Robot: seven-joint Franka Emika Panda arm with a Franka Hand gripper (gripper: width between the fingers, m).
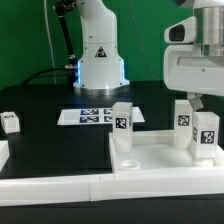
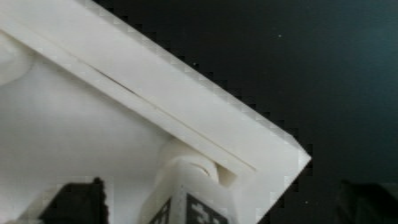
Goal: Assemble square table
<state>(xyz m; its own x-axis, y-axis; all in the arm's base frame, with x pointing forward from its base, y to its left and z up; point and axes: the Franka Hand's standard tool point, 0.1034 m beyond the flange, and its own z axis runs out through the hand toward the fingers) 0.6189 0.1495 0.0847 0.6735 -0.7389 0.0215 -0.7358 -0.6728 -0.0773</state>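
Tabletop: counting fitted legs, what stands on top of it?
Three legs stand upright on the tabletop; a fourth leg sits off it. Whether they're screwed in is hidden.

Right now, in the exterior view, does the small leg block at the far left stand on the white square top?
No, that leg block sits on the black table, well apart from the square top.
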